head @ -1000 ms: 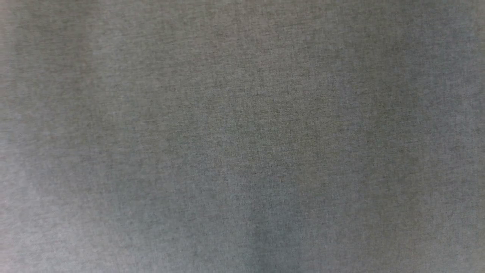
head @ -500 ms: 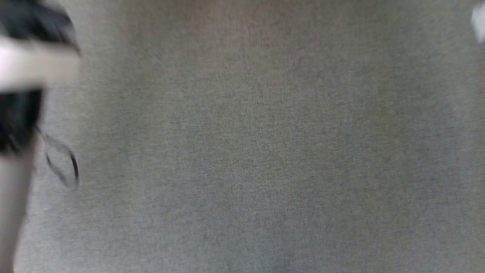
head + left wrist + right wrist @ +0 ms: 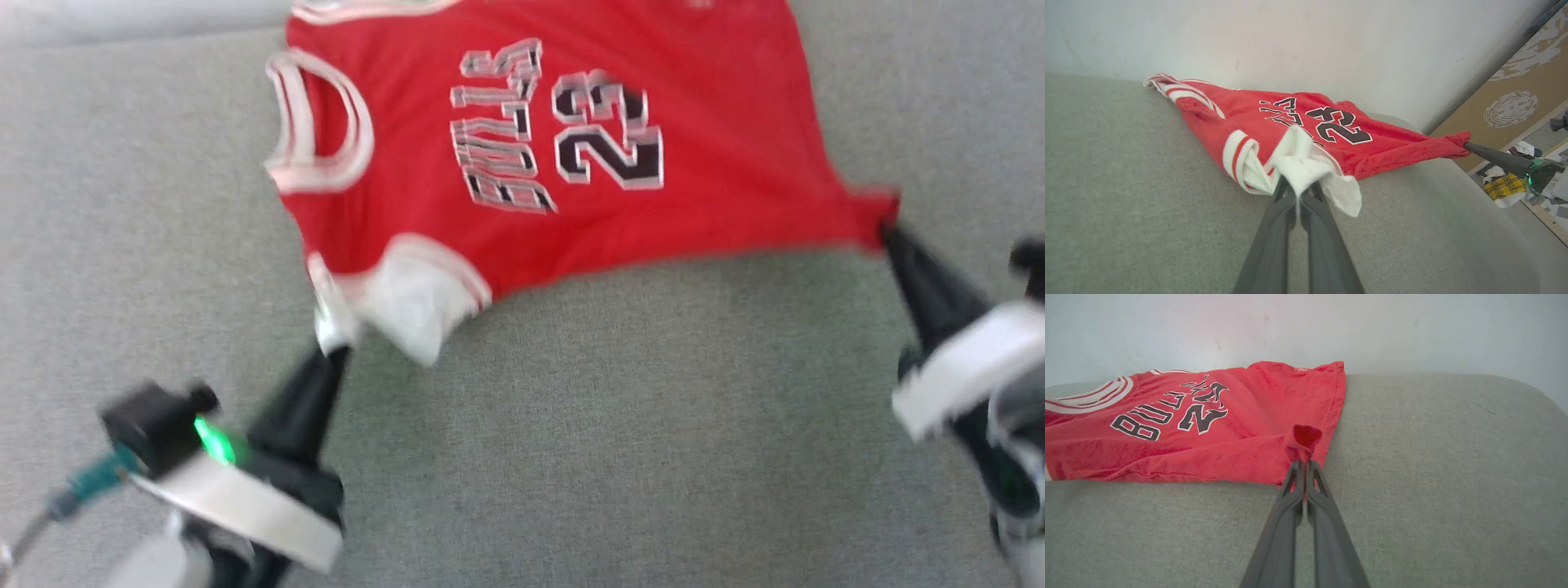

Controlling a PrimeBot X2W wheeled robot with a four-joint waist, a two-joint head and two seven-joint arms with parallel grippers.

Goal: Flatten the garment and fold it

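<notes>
The garment point(image 3: 669, 212), a red jersey with white sleeves and black-and-white block characters, lies spread over the grey fabric surface point(image 3: 571, 425), collar to the left. My left gripper point(image 3: 336, 353) is shut on the bunched white sleeve point(image 3: 1300, 169) at the jersey's near left. My right gripper point(image 3: 886, 233) is shut on the red hem corner point(image 3: 1304, 439) at the near right. The near edge of the garment point(image 3: 1167, 465) runs between the two grips, pulled into points at both. In the left wrist view the right gripper point(image 3: 1468, 145) shows at the far corner.
A pale wall point(image 3: 1306, 330) rises just behind the grey surface. Beyond the surface's right end stand a brown board point(image 3: 1515, 106) and scattered clutter on the floor point(image 3: 1506, 185). Bare grey fabric lies in front of the jersey.
The head camera has swung: earlier it showed bare grey fabric, then a blurred arm at the left. Now the jersey and both grippers holding it are in view.
</notes>
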